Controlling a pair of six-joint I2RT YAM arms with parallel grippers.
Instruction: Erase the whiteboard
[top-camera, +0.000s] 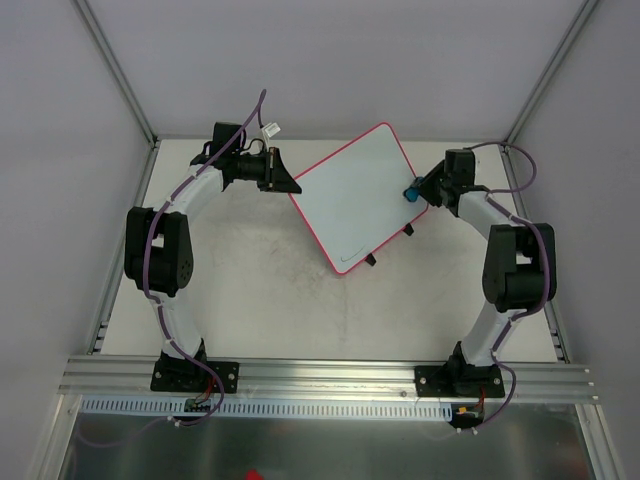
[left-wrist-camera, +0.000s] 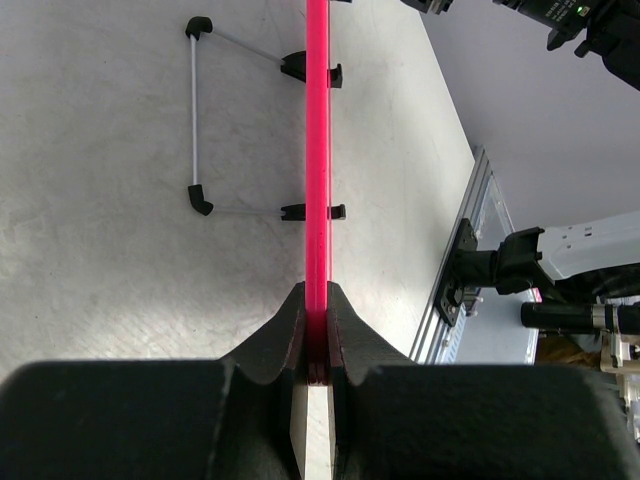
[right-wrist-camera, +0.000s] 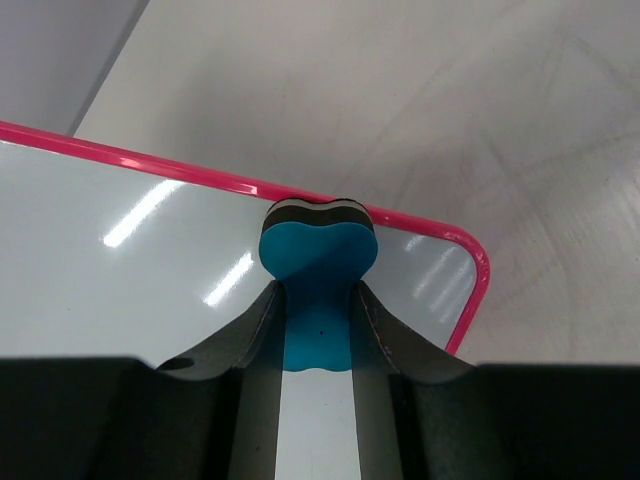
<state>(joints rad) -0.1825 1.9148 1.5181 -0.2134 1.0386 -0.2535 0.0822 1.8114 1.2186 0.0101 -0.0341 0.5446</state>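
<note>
Surface (top-camera: 260, 290): whiteboard (top-camera: 355, 200) lies back-centre, turned at an angle, black feet on its near-right edge. Left gripper (left-wrist-camera: 316, 300) is clamped narrow on the pink rim at the board's left corner. Right gripper (right-wrist-camera: 318, 290) is closed on the blue eraser (right-wrist-camera: 318, 250), felt touching the board by the rim near the right corner. Thin curved ink line near the near edge. To do it well: left clamp firm as brace, felt flat, overlapping passes inward from that corner w/o running off the rim.
</note>
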